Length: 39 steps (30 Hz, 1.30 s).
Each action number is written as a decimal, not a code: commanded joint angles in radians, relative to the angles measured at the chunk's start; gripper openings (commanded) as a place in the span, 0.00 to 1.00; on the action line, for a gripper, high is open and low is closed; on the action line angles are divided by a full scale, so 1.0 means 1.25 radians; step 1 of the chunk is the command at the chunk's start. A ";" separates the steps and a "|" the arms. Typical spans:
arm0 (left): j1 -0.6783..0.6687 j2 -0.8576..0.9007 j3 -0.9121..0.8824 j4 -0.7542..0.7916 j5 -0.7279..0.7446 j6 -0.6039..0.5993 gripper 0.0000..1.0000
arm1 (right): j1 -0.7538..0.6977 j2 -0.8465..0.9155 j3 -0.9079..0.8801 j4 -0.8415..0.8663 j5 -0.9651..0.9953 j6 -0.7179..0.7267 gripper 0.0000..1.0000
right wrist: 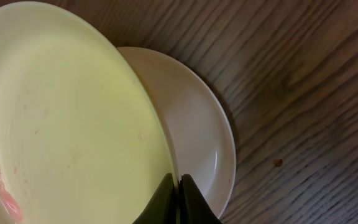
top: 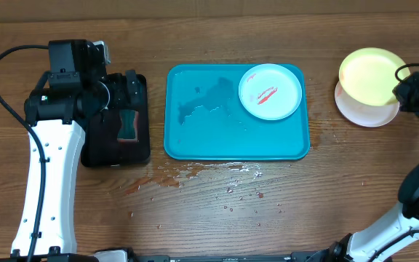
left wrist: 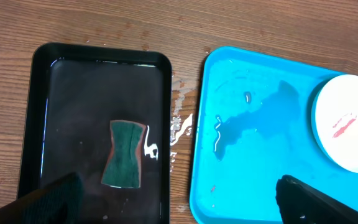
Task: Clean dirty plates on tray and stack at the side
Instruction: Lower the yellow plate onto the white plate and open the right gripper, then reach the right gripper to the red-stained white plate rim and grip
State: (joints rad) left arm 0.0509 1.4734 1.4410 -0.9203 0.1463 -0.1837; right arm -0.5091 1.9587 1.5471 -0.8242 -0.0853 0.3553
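Note:
The turquoise tray point(top: 195, 138) point(left wrist: 253, 149) lies at the table's centre with water pooled on it. In its far right corner sits a pale plate point(top: 270, 91) point(left wrist: 350, 124) with red smears. To the right of the tray, my right gripper point(top: 404, 89) point(right wrist: 178, 186) is shut on the rim of a yellow-green plate point(top: 369, 74) point(right wrist: 61, 112), holding it tilted over a white plate point(top: 366, 113) point(right wrist: 197, 124) that rests on the table. A faint red smear shows at the yellow-green plate's edge. My left gripper point(top: 126, 91) point(left wrist: 179, 208) hangs open and holds nothing, above the black tray.
A small black tray point(top: 115, 149) point(left wrist: 61, 81) left of the turquoise one holds water and a green sponge point(top: 128, 124) point(left wrist: 125, 154). Water drops and reddish spots lie on the wood point(top: 217, 182) in front of the tray.

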 commanded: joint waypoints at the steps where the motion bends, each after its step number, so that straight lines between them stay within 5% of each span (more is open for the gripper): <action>1: -0.005 -0.008 0.013 0.003 0.001 -0.002 1.00 | 0.001 -0.001 -0.002 0.005 0.026 0.012 0.04; 7: -0.005 -0.008 0.013 0.003 0.001 -0.002 1.00 | 0.001 0.000 -0.003 0.002 0.052 0.012 0.04; 10: -0.005 -0.008 0.013 0.001 0.001 -0.002 1.00 | 0.001 0.000 -0.003 0.002 0.055 0.013 0.31; 13: -0.005 -0.008 0.013 0.000 0.001 -0.002 1.00 | 0.001 0.000 -0.002 0.001 0.054 0.012 0.40; 25: -0.005 -0.008 0.013 -0.003 0.001 -0.002 1.00 | 0.035 -0.063 0.024 -0.021 -0.154 0.012 0.40; 35: -0.005 -0.008 0.013 -0.006 0.002 -0.003 1.00 | 0.327 -0.059 0.006 -0.051 -0.042 0.013 0.40; 39: -0.005 -0.008 0.013 -0.018 0.001 -0.002 1.00 | 0.425 -0.031 0.006 -0.061 0.018 0.102 0.41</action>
State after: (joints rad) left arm 0.0509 1.4734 1.4410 -0.9367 0.1463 -0.1837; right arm -0.0147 1.9106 1.5463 -0.8940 -0.1444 0.4042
